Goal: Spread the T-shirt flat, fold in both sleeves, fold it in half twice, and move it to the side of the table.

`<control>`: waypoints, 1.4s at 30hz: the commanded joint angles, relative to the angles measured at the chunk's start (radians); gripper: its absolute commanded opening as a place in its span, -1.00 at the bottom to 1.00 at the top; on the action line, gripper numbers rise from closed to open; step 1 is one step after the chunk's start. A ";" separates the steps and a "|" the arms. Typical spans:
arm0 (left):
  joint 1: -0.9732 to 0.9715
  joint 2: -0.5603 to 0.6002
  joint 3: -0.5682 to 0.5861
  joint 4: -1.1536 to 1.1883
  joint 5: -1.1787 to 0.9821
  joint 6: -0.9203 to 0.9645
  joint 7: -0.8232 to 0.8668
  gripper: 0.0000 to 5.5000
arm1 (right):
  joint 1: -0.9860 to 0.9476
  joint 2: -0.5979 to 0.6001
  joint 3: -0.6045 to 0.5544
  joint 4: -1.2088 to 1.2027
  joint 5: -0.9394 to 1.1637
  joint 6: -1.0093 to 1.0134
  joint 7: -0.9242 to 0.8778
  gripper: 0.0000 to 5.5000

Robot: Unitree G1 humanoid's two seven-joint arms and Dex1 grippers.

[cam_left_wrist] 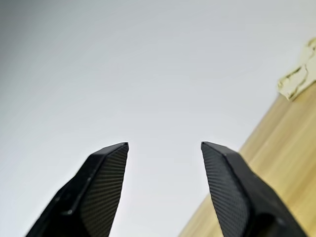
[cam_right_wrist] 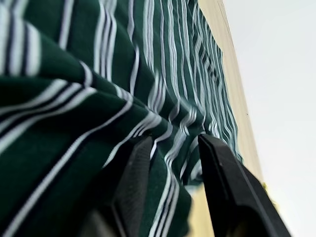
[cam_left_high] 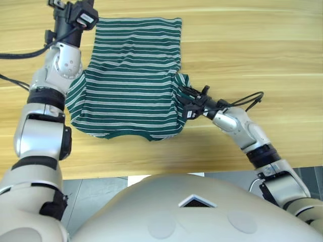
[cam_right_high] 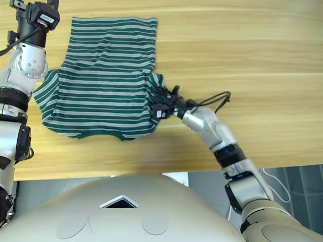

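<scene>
Bench (cam_left_high: 252, 50): it carries the T-shirt (cam_left_high: 131, 75), which lies flat on the left-arm side of your right claw (cam_right_wrist: 175, 140).
T-shirt axis: the long way runs straight out from you, collar on the near side.
Right sleeve (cam_left_high: 183, 80): bunched up, touching the right claw.
Right claw: its fingers (cam_right_wrist: 222, 177) sit on either side of a sleeve fold; it reads as a pinch.
Left claw (cam_left_wrist: 165, 145): spread and holding nothing, up past the far hem corner, well apart from the sleeve.
Next move, as I judge it: your right arm is nearer, so spread the sleeve outward along the short axis, away from the shirt's middle.
</scene>
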 commanded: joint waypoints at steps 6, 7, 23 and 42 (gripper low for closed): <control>0.158 0.076 0.088 -0.110 -0.020 0.065 -0.003 0.00 | 0.180 -0.219 -0.127 -0.011 0.069 0.039 0.012 -0.37; 0.176 0.084 0.094 -0.124 -0.022 0.068 -0.009 0.00 | 0.212 -0.238 -0.137 -0.035 0.083 0.037 0.020 -0.37; 0.605 0.296 0.109 -0.475 -0.057 0.010 -0.363 0.00 | 0.287 -0.142 -0.458 -0.369 0.579 -0.042 -0.082 -0.37; 1.206 0.356 0.305 -1.154 -0.053 0.438 -0.828 0.00 | 0.143 -0.083 -0.579 -0.194 0.713 -0.134 -0.005 -0.37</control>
